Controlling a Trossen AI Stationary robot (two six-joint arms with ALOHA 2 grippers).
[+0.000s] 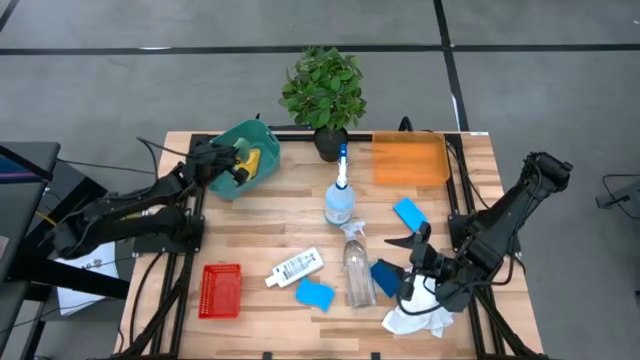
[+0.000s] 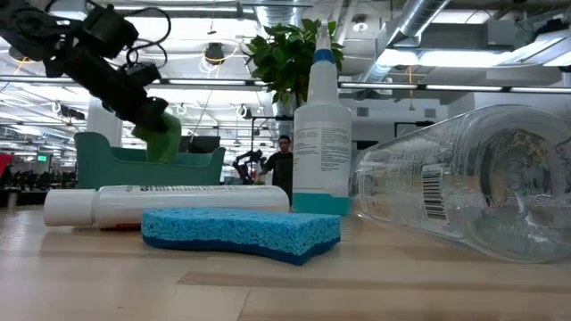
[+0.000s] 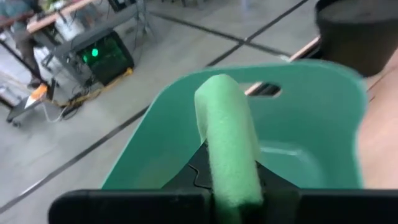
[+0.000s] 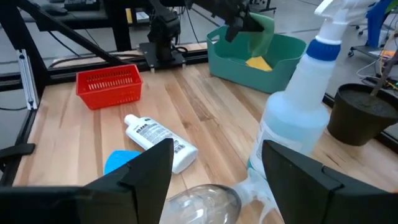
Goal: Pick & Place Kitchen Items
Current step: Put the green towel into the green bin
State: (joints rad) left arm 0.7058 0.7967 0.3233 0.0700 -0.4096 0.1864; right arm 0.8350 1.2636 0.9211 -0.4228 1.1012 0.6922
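My left gripper (image 1: 232, 168) is over the teal bin (image 1: 262, 140) at the table's far left, shut on a green sponge (image 3: 227, 143). The low view shows this sponge's lower part down at the bin's rim. A yellow sponge (image 4: 258, 62) lies inside the bin. My right gripper (image 4: 217, 168) stands open at the near right, above a clear spray bottle (image 1: 358, 268) lying on its side. A second spray bottle (image 1: 340, 200) stands upright at mid-table. A white labelled bottle (image 1: 295, 267), blue sponges (image 1: 315, 293) (image 1: 410, 213) (image 1: 385, 277) and a white cloth (image 1: 420, 318) lie on the table. My left gripper pinches the green sponge's near end (image 3: 233, 186) between its two fingers. The fingers come from the table's left, slanting a little downward. The sponge sticks out past the fingertips, its lower end reaching down into the bin's opening.
A potted leafy plant (image 1: 323, 95) stands at the far edge, an orange tray (image 1: 410, 160) to its right. A red basket (image 1: 221, 290) sits at the near left. Bare wood lies between the basket and the bin.
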